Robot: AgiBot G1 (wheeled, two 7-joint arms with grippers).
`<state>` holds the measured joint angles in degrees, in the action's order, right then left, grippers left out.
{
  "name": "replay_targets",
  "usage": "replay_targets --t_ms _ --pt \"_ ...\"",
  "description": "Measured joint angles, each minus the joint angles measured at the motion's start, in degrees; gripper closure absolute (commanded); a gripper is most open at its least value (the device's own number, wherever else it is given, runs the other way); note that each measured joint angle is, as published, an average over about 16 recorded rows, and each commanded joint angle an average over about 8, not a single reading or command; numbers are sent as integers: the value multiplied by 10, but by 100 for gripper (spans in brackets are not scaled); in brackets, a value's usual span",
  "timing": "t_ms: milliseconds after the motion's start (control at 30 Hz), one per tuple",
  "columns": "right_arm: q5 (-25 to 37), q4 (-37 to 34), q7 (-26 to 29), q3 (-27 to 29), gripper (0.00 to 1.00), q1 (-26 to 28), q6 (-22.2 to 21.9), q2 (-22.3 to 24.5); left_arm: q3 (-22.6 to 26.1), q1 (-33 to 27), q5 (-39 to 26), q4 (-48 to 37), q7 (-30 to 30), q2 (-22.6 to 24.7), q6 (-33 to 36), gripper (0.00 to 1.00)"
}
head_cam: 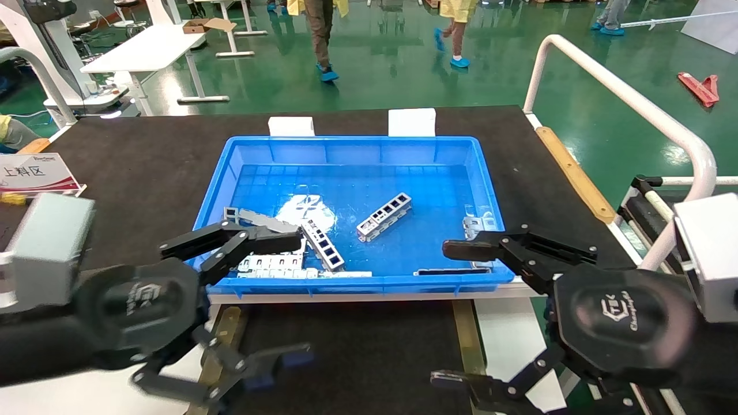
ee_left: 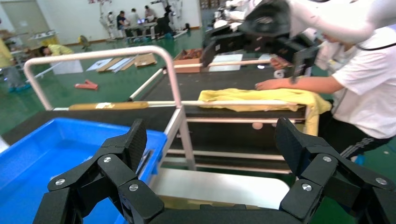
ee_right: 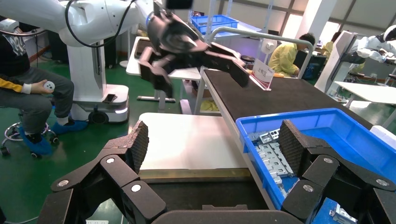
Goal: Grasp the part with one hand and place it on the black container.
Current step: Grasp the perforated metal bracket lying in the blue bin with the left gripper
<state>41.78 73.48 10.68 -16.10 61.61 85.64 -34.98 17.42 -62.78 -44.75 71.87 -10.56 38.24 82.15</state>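
Note:
Several silver-grey ladder-like parts lie in the blue crate (head_cam: 351,282). One part (head_cam: 384,216) lies alone mid-crate and another (head_cam: 323,245) lies by the front left pile. The black container (head_cam: 357,351) sits in front of the crate, and its felt floor (ee_right: 196,196) also shows in the right wrist view. My left gripper (head_cam: 297,295) is open and empty over the crate's front left corner. My right gripper (head_cam: 441,314) is open and empty over the crate's front right corner. Both wrist views show wide, empty jaws: left gripper (ee_left: 211,140), right gripper (ee_right: 213,140).
Flat pale slotted plates (head_cam: 271,265) lie in the crate's front left, also visible in the right wrist view (ee_right: 273,156). A white tube rail (head_cam: 622,92) borders the table's right side. A sign card (head_cam: 34,173) stands far left. Brass strips (head_cam: 467,340) edge the container.

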Motion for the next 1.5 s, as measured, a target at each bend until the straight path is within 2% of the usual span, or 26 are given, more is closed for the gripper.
replay_targets --t_ms 300,600,933,1167,1500 --pt "0 0 0 0 0 0 0 0 29 -33 -55 -48 8 49 -29 0" --pt "0 0 0 -1 0 0 0 0 71 -104 -133 -159 34 134 -67 0" --pt "-1 0 -1 -1 0 0 0 0 109 -189 -214 -347 113 252 -136 0" --pt "-1 0 -1 -1 0 0 -1 1 123 -234 -248 -478 183 330 -199 0" --pt "-1 0 -1 -2 0 0 -1 1 148 -255 -261 -579 237 394 -283 0"
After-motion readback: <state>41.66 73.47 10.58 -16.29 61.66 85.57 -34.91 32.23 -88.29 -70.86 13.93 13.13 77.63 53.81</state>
